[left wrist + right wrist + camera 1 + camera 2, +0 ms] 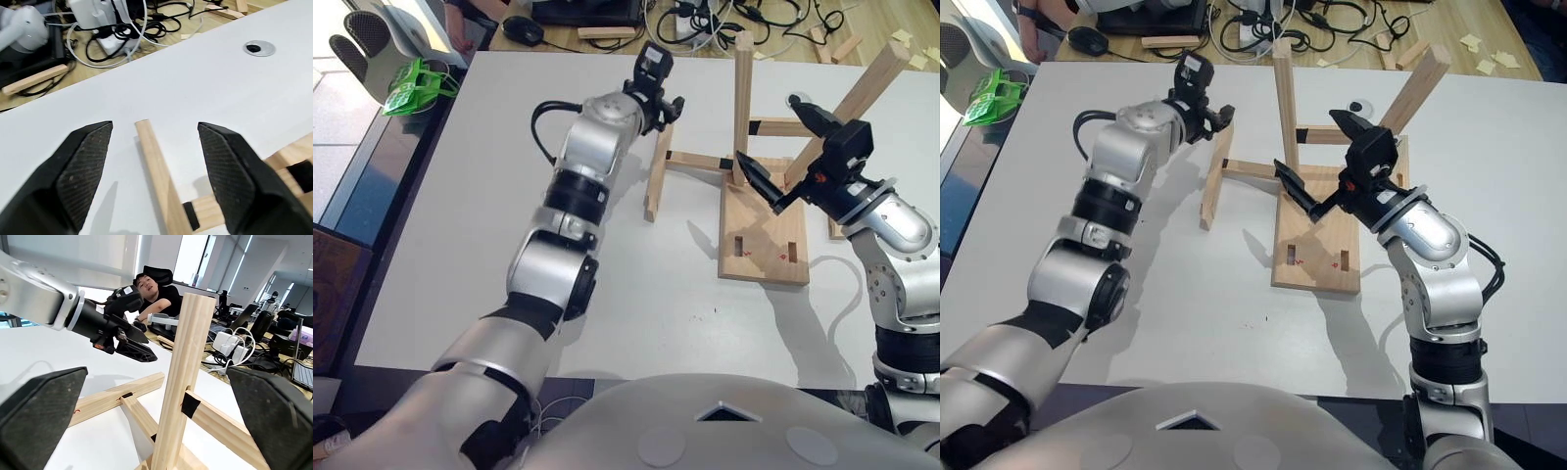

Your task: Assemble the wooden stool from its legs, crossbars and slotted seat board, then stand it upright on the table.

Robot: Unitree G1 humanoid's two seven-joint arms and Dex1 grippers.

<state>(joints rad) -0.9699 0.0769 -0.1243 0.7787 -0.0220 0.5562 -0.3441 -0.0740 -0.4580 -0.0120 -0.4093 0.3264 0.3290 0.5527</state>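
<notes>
The flat, pale-wood slotted seat board (764, 250) lies on the smooth white surface (460, 245). A square upright leg (743, 98) rises at its far end, and the right tool (767, 129) straddles it with black fingers spread wide. Left of the board, the left tool (154, 129) gapes over an outlying leg (658, 176), its cross-hatched pads (83, 166) apart.

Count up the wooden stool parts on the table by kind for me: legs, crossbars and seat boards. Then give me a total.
Legs: 4 (upright leg, tilted leg, left-hand leg, right-hand leg)
Crossbars: 2 (left crossbar, rear crossbar)
Seat boards: 1 (seat board)
Total: 7 parts in view
</notes>
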